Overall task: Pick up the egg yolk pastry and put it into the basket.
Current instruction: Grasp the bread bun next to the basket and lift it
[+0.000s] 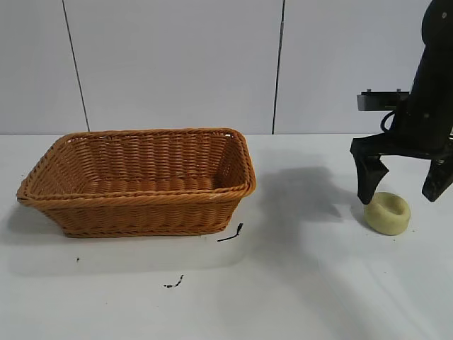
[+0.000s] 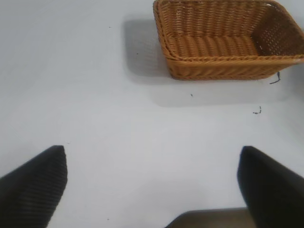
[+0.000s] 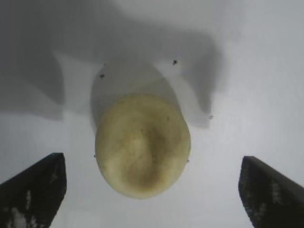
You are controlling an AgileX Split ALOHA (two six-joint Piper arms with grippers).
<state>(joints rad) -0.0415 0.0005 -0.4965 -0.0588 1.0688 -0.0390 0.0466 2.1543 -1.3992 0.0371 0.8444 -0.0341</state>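
From the exterior view, your right gripper (image 1: pixel 405 185) hangs spread wide just above the egg yolk pastry (image 1: pixel 388 213), which sits on the counter (image 1: pixel 297 283) well to the right of the basket (image 1: pixel 141 205). The left wrist view shows your left gripper (image 2: pixel 152 190) also wide, holding nothing, with the basket far off. In the right wrist view the pastry (image 3: pixel 142 145) lies between the fingers, untouched. It looks light, soft and crumbly; take it gently across its rounded sides.
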